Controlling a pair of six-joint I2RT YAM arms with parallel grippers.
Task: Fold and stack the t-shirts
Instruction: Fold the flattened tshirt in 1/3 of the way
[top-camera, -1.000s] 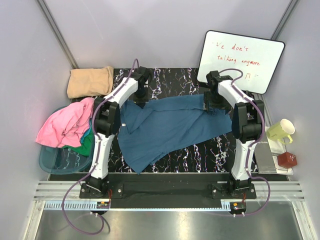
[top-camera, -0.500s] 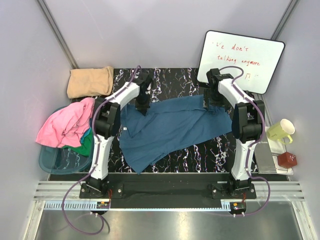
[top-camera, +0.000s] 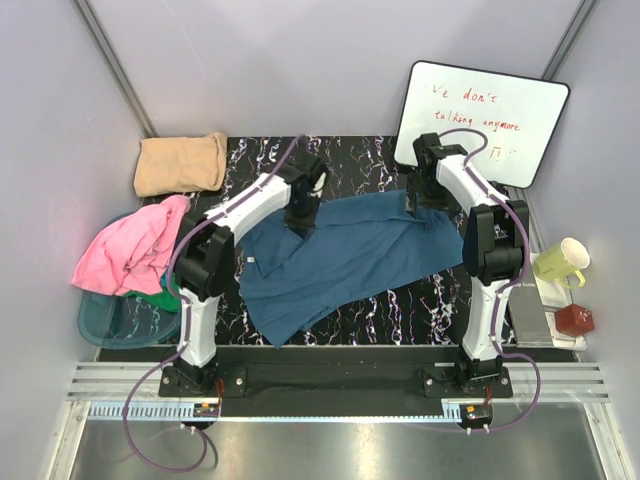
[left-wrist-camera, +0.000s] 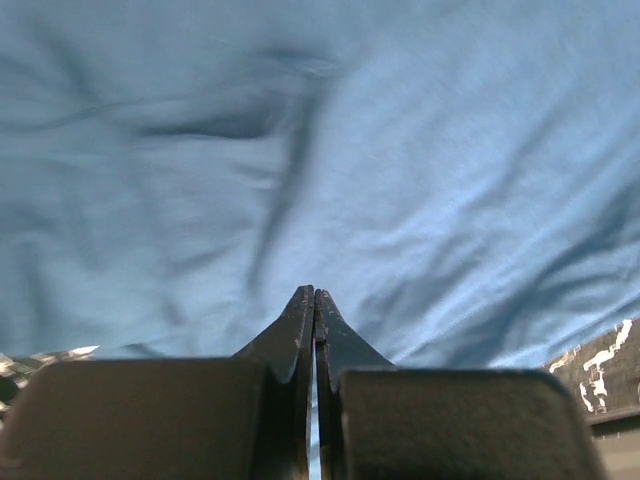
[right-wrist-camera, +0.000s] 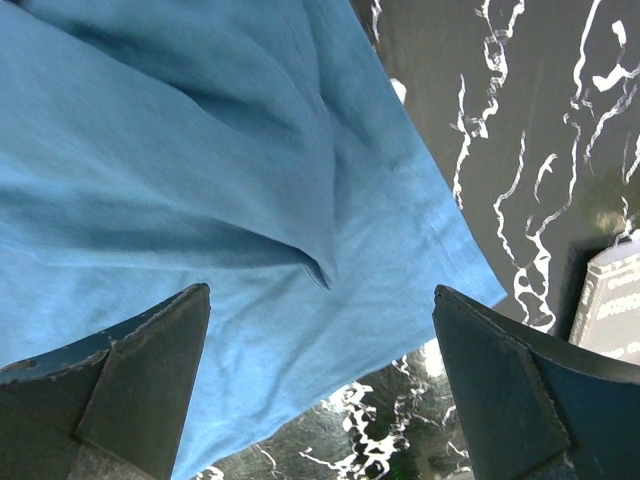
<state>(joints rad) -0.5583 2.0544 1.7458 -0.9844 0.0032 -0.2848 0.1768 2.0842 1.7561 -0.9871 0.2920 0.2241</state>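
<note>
A dark teal-blue t-shirt lies spread and rumpled across the black marbled mat. My left gripper is shut on nothing, above the shirt's upper left part. In the left wrist view the shut gripper points at blue cloth that fills the frame. My right gripper is open above the shirt's upper right corner. In the right wrist view that gripper straddles the shirt's hem with nothing held. A folded tan-beige shirt lies at the back left.
A pink shirt and a green one are heaped in a teal basin at the left. A whiteboard leans at the back right. A pale mug and a red object stand at the right edge.
My left gripper has moved right and toward the middle, above the shirt. My right gripper has stayed almost still over the right corner.
</note>
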